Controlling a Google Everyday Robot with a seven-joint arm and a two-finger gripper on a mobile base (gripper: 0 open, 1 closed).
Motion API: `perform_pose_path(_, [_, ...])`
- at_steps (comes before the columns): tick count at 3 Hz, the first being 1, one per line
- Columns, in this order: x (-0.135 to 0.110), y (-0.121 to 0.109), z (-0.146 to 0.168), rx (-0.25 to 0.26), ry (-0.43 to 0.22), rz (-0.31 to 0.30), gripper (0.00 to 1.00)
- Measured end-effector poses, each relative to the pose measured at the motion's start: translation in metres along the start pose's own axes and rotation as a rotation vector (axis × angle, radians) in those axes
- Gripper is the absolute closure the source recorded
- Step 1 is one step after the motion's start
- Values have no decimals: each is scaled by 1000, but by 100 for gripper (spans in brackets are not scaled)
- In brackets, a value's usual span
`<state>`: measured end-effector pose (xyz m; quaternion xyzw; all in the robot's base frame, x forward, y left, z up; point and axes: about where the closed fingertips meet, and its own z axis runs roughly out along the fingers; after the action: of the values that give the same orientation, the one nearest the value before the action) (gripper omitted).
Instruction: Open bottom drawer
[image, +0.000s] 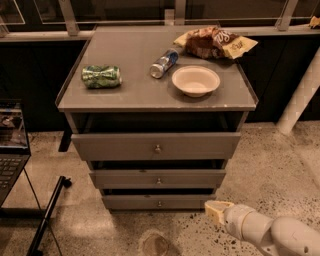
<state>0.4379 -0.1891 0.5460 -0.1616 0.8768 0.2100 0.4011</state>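
The bottom drawer (130, 202) is found at the foot of the grey cabinet (150, 102), beneath the two taller fronts, and its small knob (159, 203) is seen at the centre of the slim panel. A narrow dark gap is shown above the panel, so the drawer is judged to be shut or at most barely ajar; how far it stands out cannot be told from this angle. The gripper (216, 208) is held low over the floor, near and to the right of the drawer front, apart from the panel and well clear of the knob. Whether the gripper is open or closed cannot be told. The task is therefore judged to be at its approach: the knob has not yet been reached, nothing is grasped, and the whole pull is left to be done.

The floor (260, 165) in front of the cabinet is left free for a straight pull towards the near side. The upper drawer fronts overhang the bottom one, so little room is given above the knob, and a low, level reach from the right is called for. A laptop (10, 150) and a dark stand leg (47, 215) are placed to the left, and a white post (300, 95) to the far right; all are kept well apart from the drawer's path
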Motion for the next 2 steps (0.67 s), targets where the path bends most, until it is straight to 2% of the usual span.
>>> perform_pose_path(1, [21, -28, 36, 72, -68, 80, 100])
perform_pose_path(2, [44, -41, 72, 88, -60, 132, 100])
